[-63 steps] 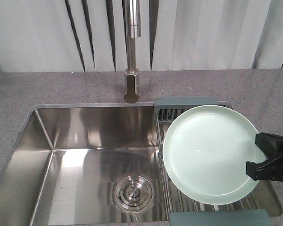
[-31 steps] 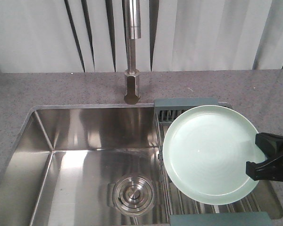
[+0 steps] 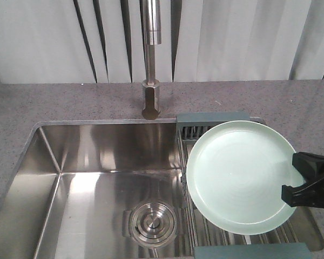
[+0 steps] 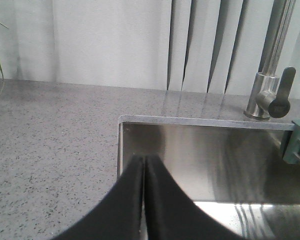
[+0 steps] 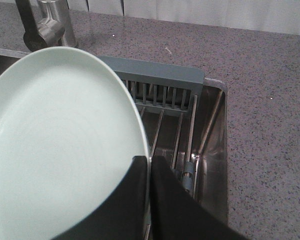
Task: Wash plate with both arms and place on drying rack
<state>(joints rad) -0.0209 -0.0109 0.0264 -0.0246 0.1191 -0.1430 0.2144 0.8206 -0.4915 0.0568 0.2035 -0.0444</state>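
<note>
Presently, the grey speckled counter (image 3: 43,102) is surrounding a stainless steel sink (image 3: 97,156) on all visible sides, and pale vertical blinds (image 3: 43,38) are hanging behind it.

The drying rack (image 3: 210,116) is lying across the right end of the sink. Its grey-blue end piece is sitting against the rear edge, and its steel rods are running toward the front. In the right wrist view, the same rack (image 5: 162,75) is showing behind and beneath the plate.

The plate (image 3: 237,175) is sitting over the drying rack with its pale green face turned up, and it is covering most of the rods. Whether its lower edge is touching the rods cannot be told. In the right wrist view, the plate (image 5: 55,140) is filling the left half of the picture.

The faucet (image 3: 151,81) is standing upright on the counter behind the sink, just left of the rack. The round drain (image 3: 153,222) is lying in the sink floor, left of the rack.

The right tool (image 3: 299,181) is gripping the plate at its right rim. In the right wrist view, the right tool (image 5: 149,172) is showing both fingers clamped on that rim.

The left tool (image 4: 143,167) is hovering toward the sink's left front, with its fingers pressed together and nothing between them.
</note>
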